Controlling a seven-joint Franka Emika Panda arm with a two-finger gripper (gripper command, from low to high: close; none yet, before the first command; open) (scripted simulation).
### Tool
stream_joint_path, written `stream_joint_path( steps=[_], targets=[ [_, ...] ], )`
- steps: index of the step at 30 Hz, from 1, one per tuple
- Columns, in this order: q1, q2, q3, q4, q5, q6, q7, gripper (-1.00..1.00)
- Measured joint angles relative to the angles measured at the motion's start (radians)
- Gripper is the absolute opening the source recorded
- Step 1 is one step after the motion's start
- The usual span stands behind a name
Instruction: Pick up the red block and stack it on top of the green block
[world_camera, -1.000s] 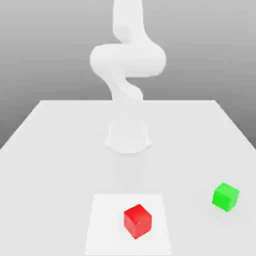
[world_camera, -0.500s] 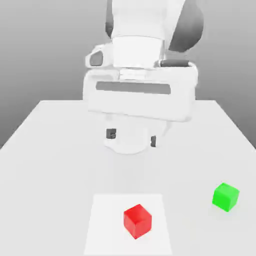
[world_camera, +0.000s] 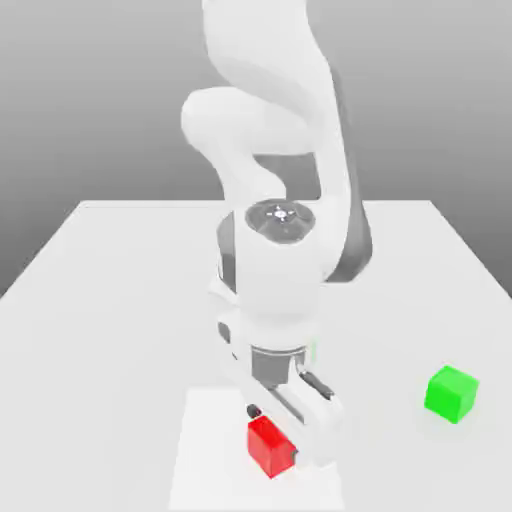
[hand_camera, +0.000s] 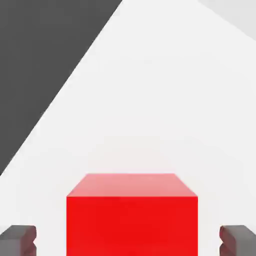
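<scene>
I see my end effector (world_camera: 272, 440) lowered over the red block (world_camera: 268, 446) on the tabletop (world_camera: 110, 330), its fingertips (hand_camera: 18, 240) spread to either side with gaps, not pinching it. The green block (world_camera: 451, 393) sits well apart, toward the exterior view's right.

Bright, even, diffuse light, soft faint shadows, no glare — crisp, undistorted edges

Count: 2 blocks, 1 arm, 1 table.
There was 1 red block (world_camera: 270, 446), 1 green block (world_camera: 451, 393), 1 arm (world_camera: 275, 270) and 1 table (world_camera: 100, 320).
</scene>
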Motion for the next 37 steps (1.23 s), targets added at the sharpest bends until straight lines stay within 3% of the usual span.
stream_joint_path(
  steps=[5,11,24,27,33,34,37],
  targets=[
    [0.001,0.002,-0.001,0.000,-0.001,0.003,0.001,-1.00],
    [-0.026,-0.185,0.060,-0.029,0.108,-0.152,-0.074,-1.00],
    [0.371,-0.298,0.273,-0.028,0.172,-0.261,0.196,-1.00],
    [0.476,-0.275,0.269,-0.025,0.141,-0.244,0.258,-1.00],
    [0.466,-0.133,0.192,-0.016,0.007,-0.120,0.361,-1.00],
    [0.477,-0.109,0.177,-0.016,-0.015,-0.100,0.376,1.00],
    [0.477,-0.109,0.177,-0.016,-0.015,-0.100,0.376,1.00]
  ],
)
